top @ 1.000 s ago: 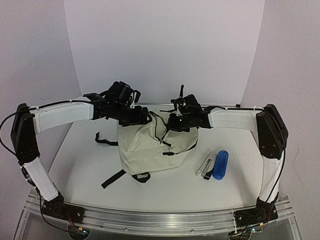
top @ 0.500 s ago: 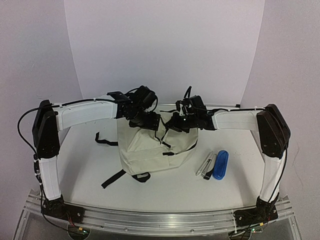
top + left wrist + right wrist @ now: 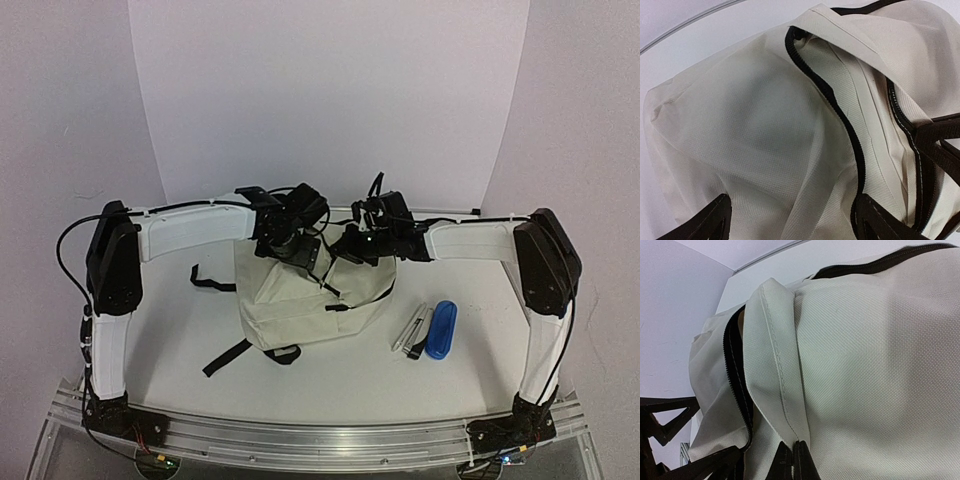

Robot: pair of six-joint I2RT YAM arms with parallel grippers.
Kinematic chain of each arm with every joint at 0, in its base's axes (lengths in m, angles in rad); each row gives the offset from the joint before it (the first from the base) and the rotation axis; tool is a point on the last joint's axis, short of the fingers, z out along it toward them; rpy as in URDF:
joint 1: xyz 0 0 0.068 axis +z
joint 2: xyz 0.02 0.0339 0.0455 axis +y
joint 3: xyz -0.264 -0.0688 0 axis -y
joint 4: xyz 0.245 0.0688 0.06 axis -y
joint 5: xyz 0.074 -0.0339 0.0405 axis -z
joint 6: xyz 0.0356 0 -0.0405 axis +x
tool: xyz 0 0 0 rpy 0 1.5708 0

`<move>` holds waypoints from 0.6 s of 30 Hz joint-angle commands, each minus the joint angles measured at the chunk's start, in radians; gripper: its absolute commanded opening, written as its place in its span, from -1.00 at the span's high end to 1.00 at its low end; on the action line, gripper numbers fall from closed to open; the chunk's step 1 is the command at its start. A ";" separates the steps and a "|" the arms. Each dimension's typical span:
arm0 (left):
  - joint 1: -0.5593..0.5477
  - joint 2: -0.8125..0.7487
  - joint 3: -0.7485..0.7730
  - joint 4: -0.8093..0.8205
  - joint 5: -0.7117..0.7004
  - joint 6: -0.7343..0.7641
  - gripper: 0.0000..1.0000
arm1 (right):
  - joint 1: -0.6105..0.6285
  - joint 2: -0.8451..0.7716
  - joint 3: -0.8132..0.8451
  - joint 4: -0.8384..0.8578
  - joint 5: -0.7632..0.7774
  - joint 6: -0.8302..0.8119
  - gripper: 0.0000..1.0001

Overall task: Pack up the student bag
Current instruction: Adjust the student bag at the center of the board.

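The student bag (image 3: 300, 300), cream fabric with black zipper and straps, lies mid-table with its top toward the back wall. My right gripper (image 3: 352, 250) holds its top right edge. In the right wrist view the gripper (image 3: 792, 447) is shut on the cream seam flap beside the open zipper (image 3: 735, 375). My left gripper (image 3: 298, 250) hovers over the bag's top left. In the left wrist view it (image 3: 790, 212) is open, its fingers spread wide over loose bag fabric (image 3: 755, 115) next to the zipper (image 3: 840, 110), pinching nothing.
A blue case (image 3: 441, 330) and silver pens (image 3: 412, 332) lie on the table right of the bag. Black straps trail from the bag to the left (image 3: 208, 281) and to the front left (image 3: 226, 357). The back wall stands close behind both grippers.
My left arm has swung right, from the bag's left corner to over its top opening, and its jaws have widened. The right gripper shifted slightly and kept its hold.
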 commanded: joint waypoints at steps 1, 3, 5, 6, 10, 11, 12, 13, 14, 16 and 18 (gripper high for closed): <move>-0.005 -0.022 0.030 0.055 -0.020 0.034 -0.71 | -0.004 -0.049 -0.011 0.023 0.013 0.010 1.00; -0.008 -0.014 0.039 0.068 -0.006 0.051 -0.65 | -0.004 -0.048 -0.012 0.023 0.013 0.010 1.00; -0.012 -0.004 0.046 0.077 0.005 0.063 -0.54 | -0.004 -0.048 -0.011 0.023 0.014 0.012 1.00; -0.014 0.002 0.051 0.079 0.008 0.065 -0.46 | -0.004 -0.048 -0.011 0.023 0.013 0.012 1.00; -0.033 0.006 0.061 0.087 -0.022 0.076 -0.31 | -0.004 -0.045 -0.012 0.023 0.013 0.013 1.00; -0.038 0.002 0.060 0.094 -0.026 0.081 -0.26 | -0.003 -0.044 -0.012 0.023 0.012 0.013 1.00; -0.046 -0.002 0.057 0.105 -0.030 0.086 -0.21 | -0.003 -0.043 -0.011 0.023 0.011 0.013 1.00; -0.052 -0.008 0.052 0.114 -0.035 0.088 -0.20 | -0.004 -0.043 -0.012 0.024 0.011 0.012 1.00; -0.059 -0.013 0.047 0.123 -0.042 0.088 -0.20 | -0.004 -0.042 -0.010 0.024 0.010 0.013 1.00; -0.073 -0.027 0.034 0.141 -0.055 0.088 -0.20 | -0.004 -0.042 -0.010 0.023 0.010 0.013 1.00; -0.077 -0.040 0.024 0.157 -0.052 0.082 -0.18 | -0.003 -0.042 -0.009 0.023 0.009 0.015 1.00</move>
